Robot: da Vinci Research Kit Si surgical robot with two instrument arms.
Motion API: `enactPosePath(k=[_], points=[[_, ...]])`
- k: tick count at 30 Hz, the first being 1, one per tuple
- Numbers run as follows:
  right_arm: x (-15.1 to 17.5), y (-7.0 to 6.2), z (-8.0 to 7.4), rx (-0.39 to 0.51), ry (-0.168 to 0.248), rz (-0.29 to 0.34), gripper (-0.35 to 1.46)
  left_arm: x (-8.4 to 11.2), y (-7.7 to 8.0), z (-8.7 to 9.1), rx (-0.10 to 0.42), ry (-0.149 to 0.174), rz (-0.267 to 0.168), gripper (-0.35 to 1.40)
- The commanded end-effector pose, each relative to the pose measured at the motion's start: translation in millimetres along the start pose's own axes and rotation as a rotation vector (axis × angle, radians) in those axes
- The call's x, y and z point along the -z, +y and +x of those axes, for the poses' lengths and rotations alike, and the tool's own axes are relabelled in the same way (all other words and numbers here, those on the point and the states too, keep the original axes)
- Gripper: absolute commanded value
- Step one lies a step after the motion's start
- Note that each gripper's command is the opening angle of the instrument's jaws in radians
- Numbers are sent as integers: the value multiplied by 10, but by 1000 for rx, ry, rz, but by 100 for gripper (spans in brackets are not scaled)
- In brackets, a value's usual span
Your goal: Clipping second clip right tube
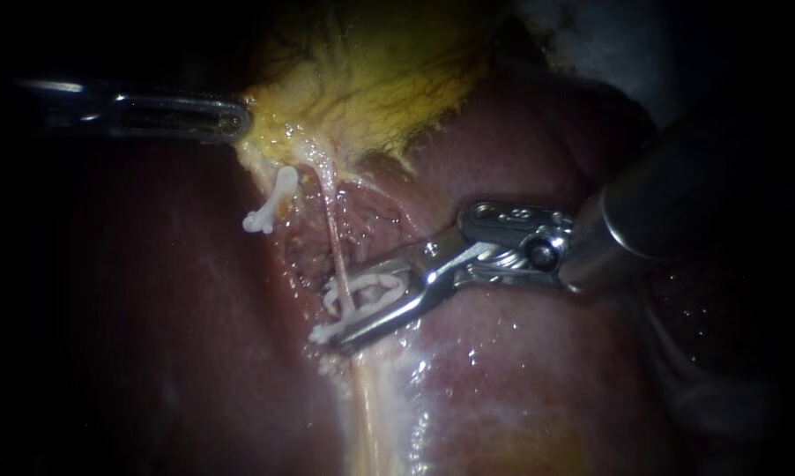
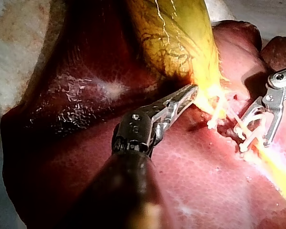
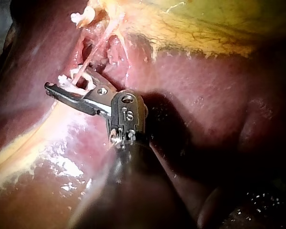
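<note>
A thin pale tube [image 1: 331, 220] runs down from the yellow gallbladder [image 1: 380, 79] into raw tissue. My right instrument [image 1: 349, 308] comes in from the right. Its jaws stand apart on either side of the tube's lower end and carry a white clip [image 1: 375, 286] between them. The left wrist view shows the same instrument [image 2: 254, 142] with that clip [image 2: 248, 133]. To the left, another white clip [image 1: 274, 198] sits on a short stump. My left instrument [image 1: 234, 121] has its jaws shut on the gallbladder's pale lower edge, also visible in its wrist view [image 2: 190, 93].
Dark red liver [image 1: 521, 370] surrounds the dissected bed on both sides. A pale yellow band [image 1: 371, 414] runs down from under my right instrument's jaws. The right instrument's thick shaft [image 1: 671, 203] covers the upper right.
</note>
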Motion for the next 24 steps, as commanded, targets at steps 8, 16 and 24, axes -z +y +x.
enactPosePath(k=[8,16,24], points=[[-16,-6,-6,-102,132,123,57,0,0,0,0,0,0,-35],[-22,-9,-7,-163,199,101,53,0,0,0,0,0,0,-35],[-20,-5,-4,-201,202,91,39,0,0,0,0,0,0,-35]])
